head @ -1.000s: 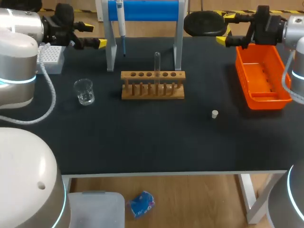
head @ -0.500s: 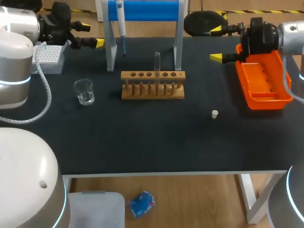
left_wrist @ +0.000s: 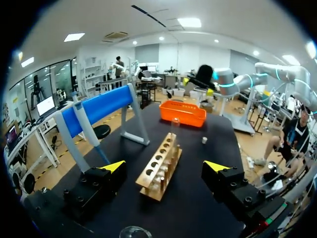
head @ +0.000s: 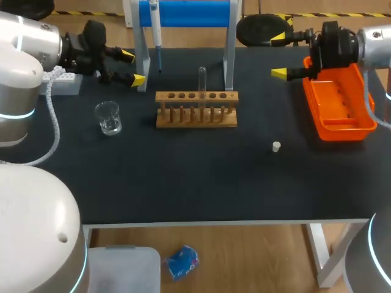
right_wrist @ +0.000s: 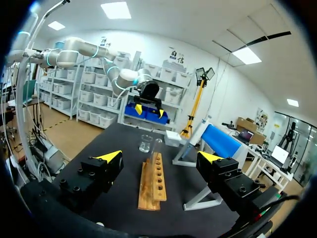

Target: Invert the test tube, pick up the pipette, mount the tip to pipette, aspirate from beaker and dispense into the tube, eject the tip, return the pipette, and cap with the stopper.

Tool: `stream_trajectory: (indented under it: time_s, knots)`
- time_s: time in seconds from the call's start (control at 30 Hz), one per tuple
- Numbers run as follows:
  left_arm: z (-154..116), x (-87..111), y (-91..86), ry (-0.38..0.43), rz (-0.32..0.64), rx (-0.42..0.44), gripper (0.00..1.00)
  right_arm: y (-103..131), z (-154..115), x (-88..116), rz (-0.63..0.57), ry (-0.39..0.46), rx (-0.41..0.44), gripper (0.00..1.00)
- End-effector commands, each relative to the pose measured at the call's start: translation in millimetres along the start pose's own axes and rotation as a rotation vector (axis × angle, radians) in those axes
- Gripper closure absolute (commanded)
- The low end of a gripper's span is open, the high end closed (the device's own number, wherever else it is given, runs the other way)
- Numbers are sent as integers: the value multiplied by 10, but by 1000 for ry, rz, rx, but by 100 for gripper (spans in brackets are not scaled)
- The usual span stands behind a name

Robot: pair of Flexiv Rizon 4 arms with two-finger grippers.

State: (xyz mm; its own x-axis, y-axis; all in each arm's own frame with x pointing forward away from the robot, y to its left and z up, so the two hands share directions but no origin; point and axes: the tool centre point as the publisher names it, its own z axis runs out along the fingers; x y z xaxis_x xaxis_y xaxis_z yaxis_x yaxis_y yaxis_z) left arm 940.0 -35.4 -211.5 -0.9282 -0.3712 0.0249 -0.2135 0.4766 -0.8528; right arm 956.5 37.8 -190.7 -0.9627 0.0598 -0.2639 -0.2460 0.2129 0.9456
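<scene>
A clear test tube [head: 202,79] stands upright in the wooden rack [head: 196,108]; the left wrist view has the tube [left_wrist: 174,128] and rack [left_wrist: 159,166] ahead of its fingers. The pipette [head: 156,30] hangs on the blue stand [head: 186,12]. A glass beaker [head: 108,118] sits left of the rack, and a small white stopper [head: 276,146] lies to its right. My left gripper [head: 132,68] is open and empty beside the stand's left leg. My right gripper [head: 279,56] is open and empty above the table's far right, by the orange bin [head: 338,101].
A white tip box [head: 61,82] sits at the far left, partly behind my left arm. The stand's legs [head: 142,67] flank the rack at the back. In the right wrist view the rack [right_wrist: 151,183], beaker [right_wrist: 145,144] and my left gripper [right_wrist: 148,106] lie ahead.
My left arm has swung right and nearer, from over the tip box to the stand's left leg. My right gripper turned and shifted left early on, then stayed nearly still.
</scene>
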Motion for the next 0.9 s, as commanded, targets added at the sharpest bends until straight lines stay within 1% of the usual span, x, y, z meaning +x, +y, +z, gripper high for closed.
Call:
stream_trajectory:
  time_s: [0.03, 0.13, 0.23, 0.37, 0.43, 0.6, 0.7, 0.9]
  knots:
    - [-13, -4, -45, -1, -4, -24, 0, -28, 28, 29, 15, 25, 2, 0]
    - [-13, -4, -45, -1, -4, -24, 0, -23, 110, 103, 1, 64, 5, 0]
    - [-13, -4, -45, -1, -4, -24, 0, -7, 235, 154, 17, 100, -27, 0]
    - [-13, -4, -45, -1, -4, -24, 0, 32, 399, 217, -20, 149, -51, 0]
    - [-13, -4, -45, -1, -4, -24, 0, 21, 479, 230, 5, 158, -78, 0]
    - [-13, -4, -45, -1, -4, -24, 0, -27, 690, 254, 40, 178, -113, 0]
    - [-13, -4, -45, -1, -4, -24, 0, -58, 811, 254, 43, 191, -116, 0]
    - [-13, -4, -45, -1, -4, -24, 0, -124, 1005, 170, 92, 187, -122, 0]
